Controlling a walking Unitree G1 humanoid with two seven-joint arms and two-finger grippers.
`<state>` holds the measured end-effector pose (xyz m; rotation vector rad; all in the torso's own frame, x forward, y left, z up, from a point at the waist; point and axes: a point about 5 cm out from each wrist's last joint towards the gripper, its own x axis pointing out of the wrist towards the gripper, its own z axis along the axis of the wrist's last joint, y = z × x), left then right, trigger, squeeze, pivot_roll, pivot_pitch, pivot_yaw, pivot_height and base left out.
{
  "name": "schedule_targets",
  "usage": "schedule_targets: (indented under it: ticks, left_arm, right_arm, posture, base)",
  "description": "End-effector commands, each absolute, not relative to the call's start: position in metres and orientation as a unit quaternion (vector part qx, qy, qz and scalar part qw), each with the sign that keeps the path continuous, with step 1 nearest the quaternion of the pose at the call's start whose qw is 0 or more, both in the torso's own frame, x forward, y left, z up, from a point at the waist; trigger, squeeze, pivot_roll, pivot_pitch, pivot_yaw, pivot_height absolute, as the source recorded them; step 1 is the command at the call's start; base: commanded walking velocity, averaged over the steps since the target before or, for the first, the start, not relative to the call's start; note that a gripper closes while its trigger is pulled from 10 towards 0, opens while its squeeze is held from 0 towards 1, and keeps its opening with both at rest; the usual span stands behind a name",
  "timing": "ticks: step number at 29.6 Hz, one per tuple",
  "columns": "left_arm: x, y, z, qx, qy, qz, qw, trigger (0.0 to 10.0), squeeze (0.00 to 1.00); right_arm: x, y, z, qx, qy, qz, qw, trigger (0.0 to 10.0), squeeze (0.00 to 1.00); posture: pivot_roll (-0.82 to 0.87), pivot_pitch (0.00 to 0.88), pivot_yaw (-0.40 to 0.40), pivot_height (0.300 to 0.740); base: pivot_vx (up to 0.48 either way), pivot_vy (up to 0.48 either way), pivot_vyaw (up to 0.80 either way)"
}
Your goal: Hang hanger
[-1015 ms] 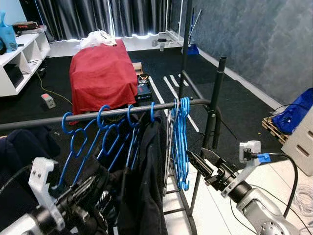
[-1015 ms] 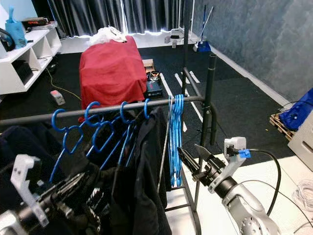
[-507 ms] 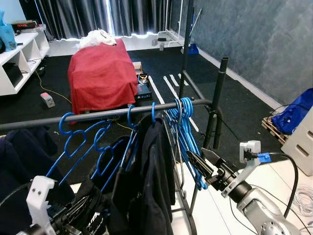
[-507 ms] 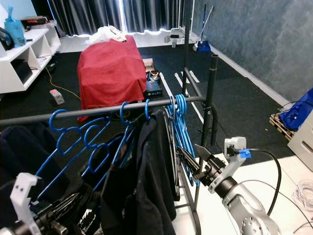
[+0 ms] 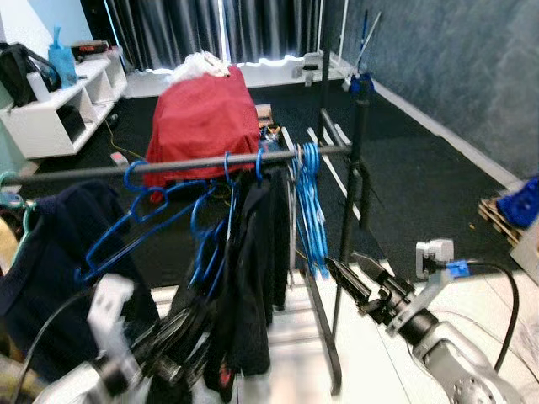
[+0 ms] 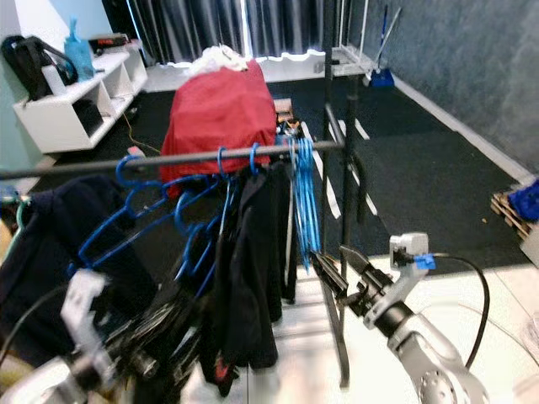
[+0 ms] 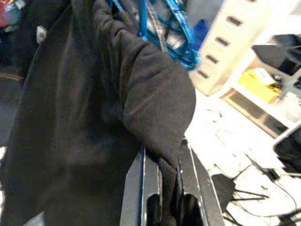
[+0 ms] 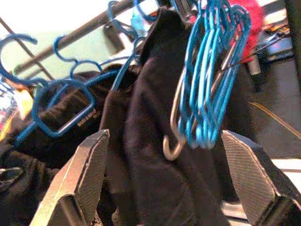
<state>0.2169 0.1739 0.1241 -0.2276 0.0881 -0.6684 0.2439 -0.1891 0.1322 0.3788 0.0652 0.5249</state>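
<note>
rail: dark clothes rail runs across in front of the robot, carrying loose blue hangers, a black garment and a tight bunch of blue hangers near the rack's upright post

left gripper: left gripper is low down, jaws pinched together on a fold of another black garment's cloth, just under its shoulder

right gripper: right gripper sits just below and beside the bunch of blue hangers, jaws wide apart, nothing in them

the hanger: looks like the garment's blue hanger hook is off the rail, hanging free below it

step: my guess, the hang itself isn't done yet and we're still at the carrying part

next move: left jaws need to keep hold of the cloth and carry the garment left along the rail, and the right one should back off without snagging the hanger bunch

floor: pale floor under the rack, black carpet further out

room: red-covered box behind the rail, white shelving on the left, dark curtains at the back, grey wall on the right
</note>
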Motion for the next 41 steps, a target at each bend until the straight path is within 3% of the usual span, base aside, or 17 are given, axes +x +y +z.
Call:
schedule_targets:
  ticks: [1, 7, 16, 41]
  left_arm:
    - [0.215, 0.173, 0.124, -0.109, 0.034, -0.33, 0.937, 10.0, 0.0]
    - [0.252, 0.159, 0.118, -0.101, 0.024, -0.269, 0.958, 10.0, 0.0]
    - [0.279, 0.153, 0.118, -0.119, 0.018, -0.256, 0.959, 10.0, 0.0]
    - [0.29, 0.153, 0.112, -0.11, 0.016, -0.246, 0.963, 10.0, 0.0]
  right_arm:
    - [0.245, -0.181, 0.133, 0.179, 0.03, 0.271, 0.945, 10.0, 0.0]
    - [0.247, -0.179, 0.134, 0.155, 0.032, 0.275, 0.948, 10.0, 0.0]
    - [0.253, -0.18, 0.137, 0.153, 0.025, 0.28, 0.947, 10.0, 0.0]
    - [0.253, -0.173, 0.136, 0.15, 0.032, 0.303, 0.94, 10.0, 0.0]
  posture:
    - [-0.06, 0.0, 0.009, 0.74]
    - [-0.06, 0.0, 0.007, 0.74]
    - [-0.04, 0.0, -0.001, 0.74]
    - [-0.04, 0.0, 0.007, 0.74]
  base:
    - [-0.304, 0.0, 0.77]
    - [0.0, 0.0, 0.77]
    - [0.0, 0.0, 0.77]
    - [0.0, 0.0, 0.77]
